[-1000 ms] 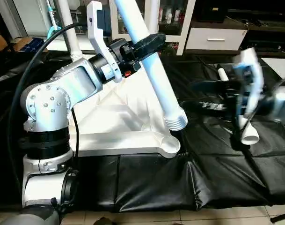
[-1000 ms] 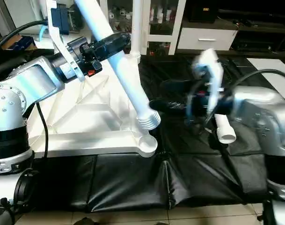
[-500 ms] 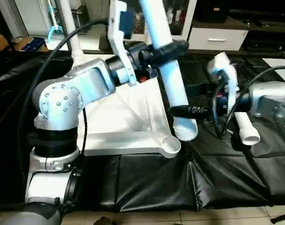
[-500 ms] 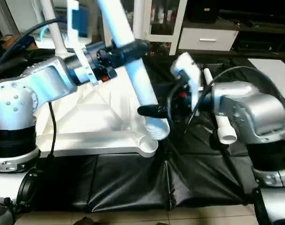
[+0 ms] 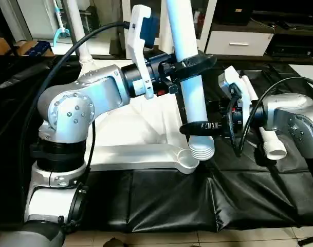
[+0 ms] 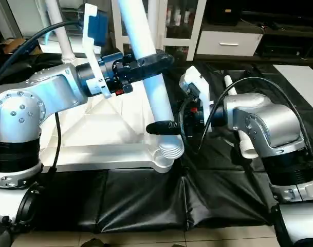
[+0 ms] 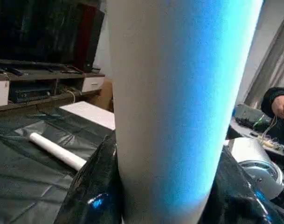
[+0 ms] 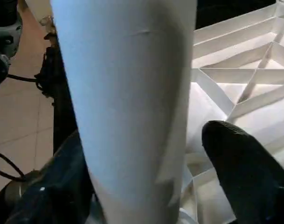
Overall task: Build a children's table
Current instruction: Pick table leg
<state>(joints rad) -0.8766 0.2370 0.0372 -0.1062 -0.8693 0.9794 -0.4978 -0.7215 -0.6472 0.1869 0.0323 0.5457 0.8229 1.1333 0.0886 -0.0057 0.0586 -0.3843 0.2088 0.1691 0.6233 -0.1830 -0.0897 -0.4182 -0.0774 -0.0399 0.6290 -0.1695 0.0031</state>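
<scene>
You see a white leg (image 5: pixel 193 98) and white ribbed top (image 5: pixel 130 128) on a black sheet (image 5: pixel 161 195), black fingers (image 5: pixel 197 64)

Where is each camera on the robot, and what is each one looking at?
Head eyes: look forward and down over both silver arms at the table top; left gripper holds the leg.
Left wrist: looks along its fingers clamped on that leg.
Right wrist: looks along its fingers around the leg's lower part, ribbed underside behind.
All share the leg.
</scene>
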